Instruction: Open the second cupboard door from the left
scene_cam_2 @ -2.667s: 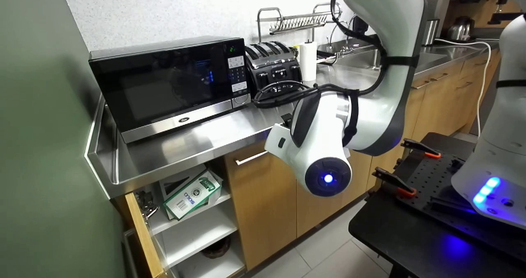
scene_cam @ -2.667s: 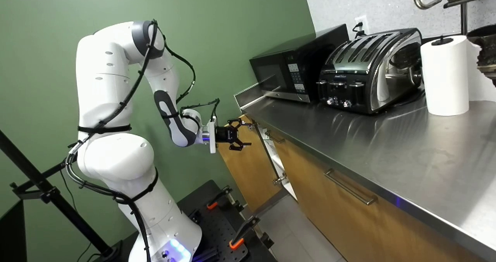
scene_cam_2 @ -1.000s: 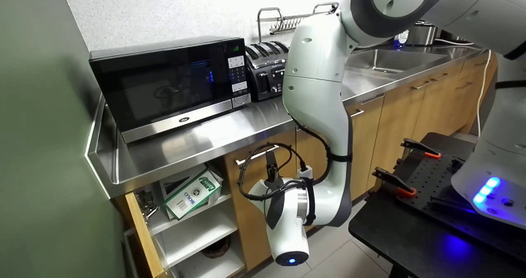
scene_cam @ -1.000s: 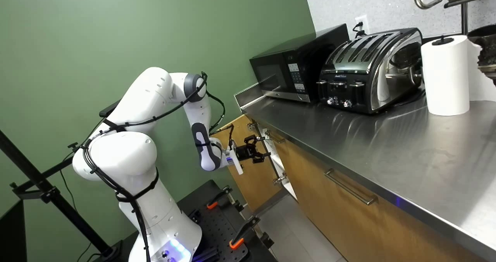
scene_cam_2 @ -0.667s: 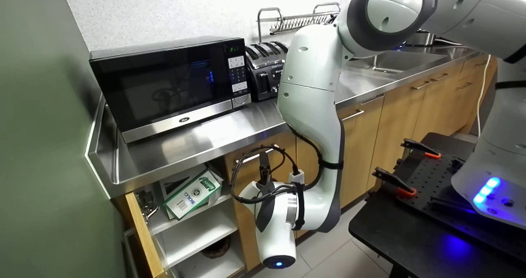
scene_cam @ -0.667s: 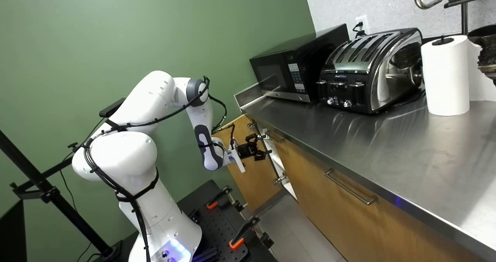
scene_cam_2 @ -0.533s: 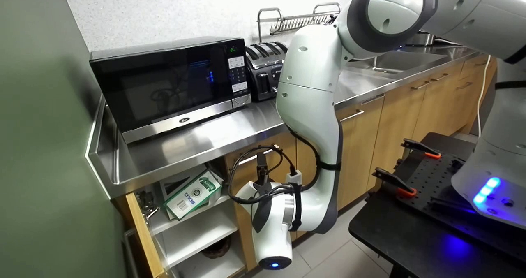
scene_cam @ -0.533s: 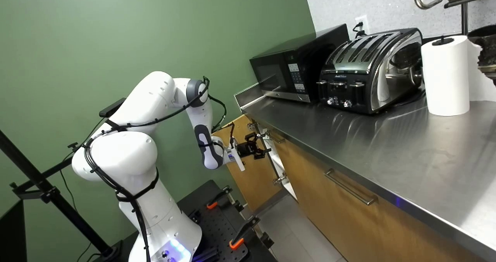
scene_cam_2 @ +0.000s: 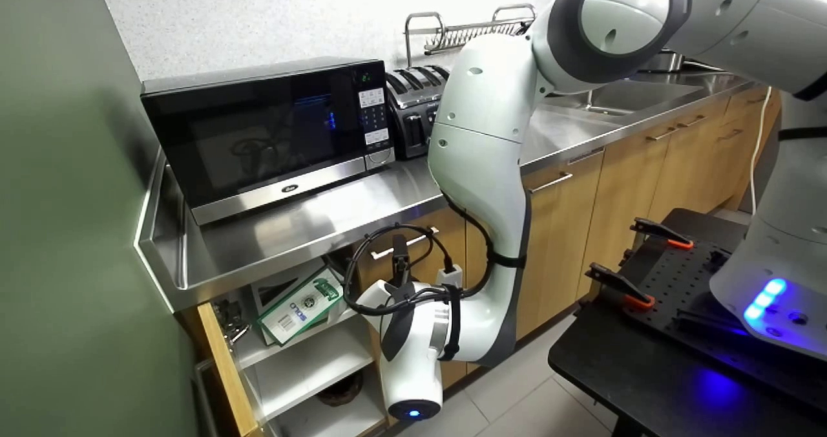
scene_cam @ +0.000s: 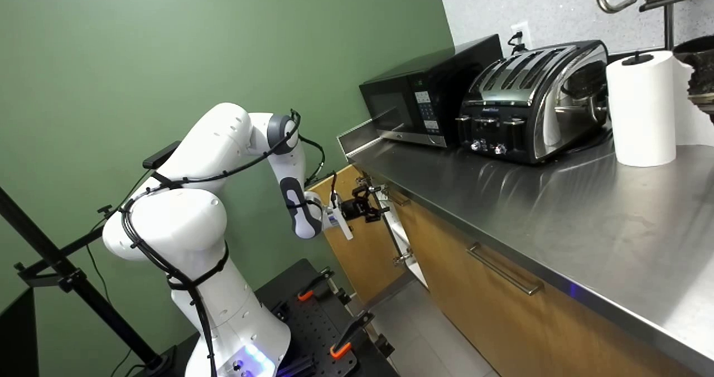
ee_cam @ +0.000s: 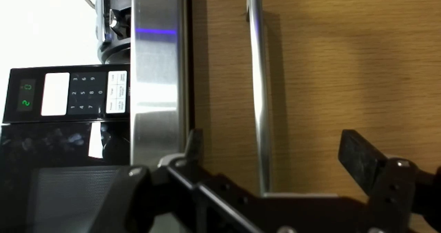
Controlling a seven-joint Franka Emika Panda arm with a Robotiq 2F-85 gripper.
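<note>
The second cupboard door is a light-brown wood-grain panel, shut flush with the cabinet front. It fills much of the wrist view and shows narrowly in an exterior view. Its slim silver bar handle also shows in an exterior view. My gripper is open and empty, in front of the door; it also shows in an exterior view. In the wrist view the handle's lower part runs between the spread fingers, nearer the left one. I cannot tell how far the fingertips are from the door.
The leftmost door stands open, showing shelves with a box. The steel counter edge lies close beside the left finger. A microwave and toaster stand on the counter. A black table carries the arm's base.
The arm has come down and forward to the second door's handle. In the last half second the gripper has shifted slightly up and toward the open door. The door has not moved.
</note>
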